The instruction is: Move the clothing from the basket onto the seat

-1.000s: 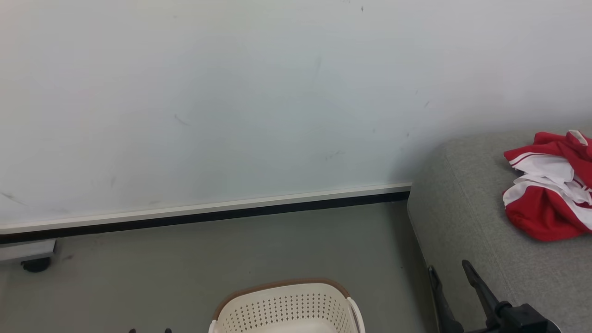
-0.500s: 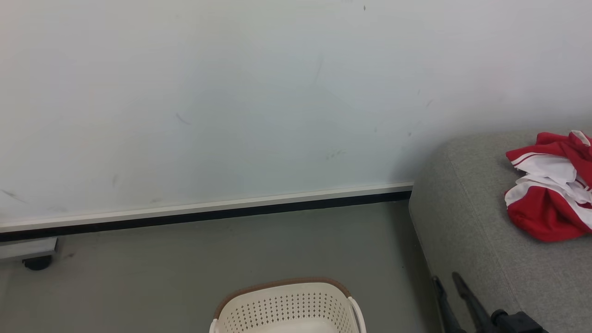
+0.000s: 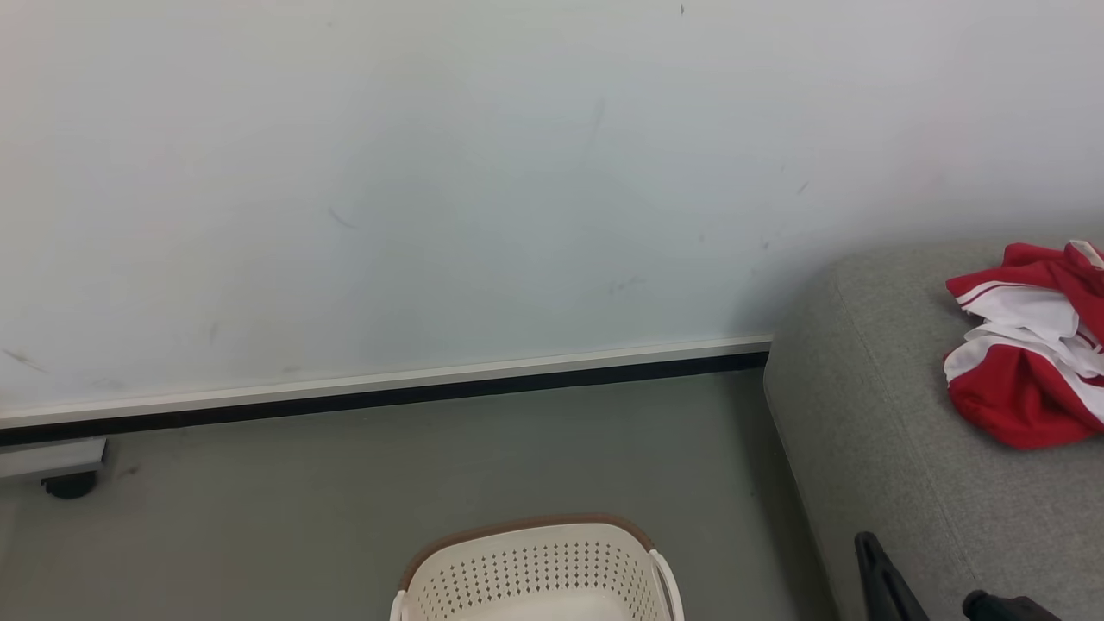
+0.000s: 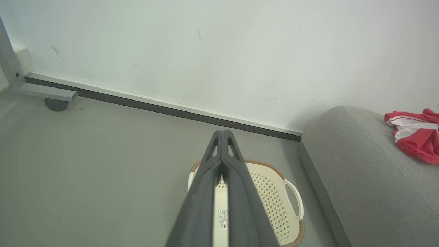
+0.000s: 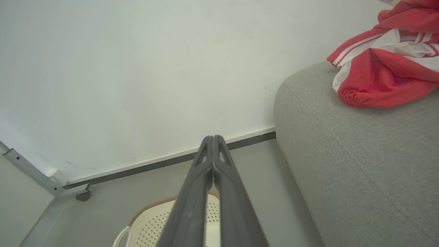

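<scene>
Both arms reach forward above the basket [image 3: 535, 569] on the floor [image 3: 259, 517], fingers pointing toward the wall [image 3: 431, 172]. The left hand [image 4: 222, 134] and the right hand [image 5: 213, 139] are each pinched fully together, with nothing between the fingers. The red and white clothing [image 3: 1022, 362] lies crumpled on the seat [image 3: 880, 431], off to the right. The basket's inside is mostly hidden.
</scene>
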Tool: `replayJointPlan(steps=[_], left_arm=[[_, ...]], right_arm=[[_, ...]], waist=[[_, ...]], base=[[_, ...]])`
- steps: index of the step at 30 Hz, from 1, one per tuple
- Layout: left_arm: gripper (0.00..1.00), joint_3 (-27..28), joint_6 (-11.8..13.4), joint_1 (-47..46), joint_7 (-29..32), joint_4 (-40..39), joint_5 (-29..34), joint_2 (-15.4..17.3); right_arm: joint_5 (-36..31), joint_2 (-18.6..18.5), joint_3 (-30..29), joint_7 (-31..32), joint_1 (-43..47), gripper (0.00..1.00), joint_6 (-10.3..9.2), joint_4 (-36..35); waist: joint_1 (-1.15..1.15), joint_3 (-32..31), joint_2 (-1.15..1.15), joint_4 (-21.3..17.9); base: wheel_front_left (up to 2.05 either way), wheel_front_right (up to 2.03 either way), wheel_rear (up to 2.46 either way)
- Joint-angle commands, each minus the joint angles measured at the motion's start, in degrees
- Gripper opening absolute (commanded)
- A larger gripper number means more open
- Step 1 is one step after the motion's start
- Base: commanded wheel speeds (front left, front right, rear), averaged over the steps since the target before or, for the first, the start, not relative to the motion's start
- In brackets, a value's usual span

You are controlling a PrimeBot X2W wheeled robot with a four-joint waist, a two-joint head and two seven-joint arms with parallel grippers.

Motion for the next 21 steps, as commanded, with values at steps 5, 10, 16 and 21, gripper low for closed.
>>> replayJointPlan(steps=[5, 10, 16, 21], left_arm=[[0.00, 0.79, -0.76, -2.60, 1.32, -0.04, -6.58, -0.12], [0.00, 1.12, -1.17, -3.44, 2.38, 0.47, -11.29, -0.40], [0.00, 1.46, -1.65, -4.41, 3.58, 1.03, -16.64, -0.70], [0.00, 1.74, -2.08, -5.17, 4.53, 1.49, -20.84, -0.95]], right_arm=[[7.35, -0.05, -1.67, 1.26, -1.73, 0.00, 0.00, -0.87], [12.59, 0.02, -2.75, 2.26, -1.94, 0.00, 0.00, -0.87], [18.48, 0.12, -4.01, 3.39, -2.23, 0.00, 0.00, -0.87], [23.07, 0.21, -5.00, 4.31, -2.47, 0.00, 0.00, -0.88]], waist=[[0.00, 0.24, 0.00, 0.04], [0.00, 0.45, 0.00, 0.08], [0.00, 0.71, 0.00, 0.13], [0.00, 0.92, 0.00, 0.17]], base=[[0.00, 0.00, 0.00], [0.00, 0.00, 0.00], [0.00, 0.00, 0.00], [0.00, 0.00, 0.00]])
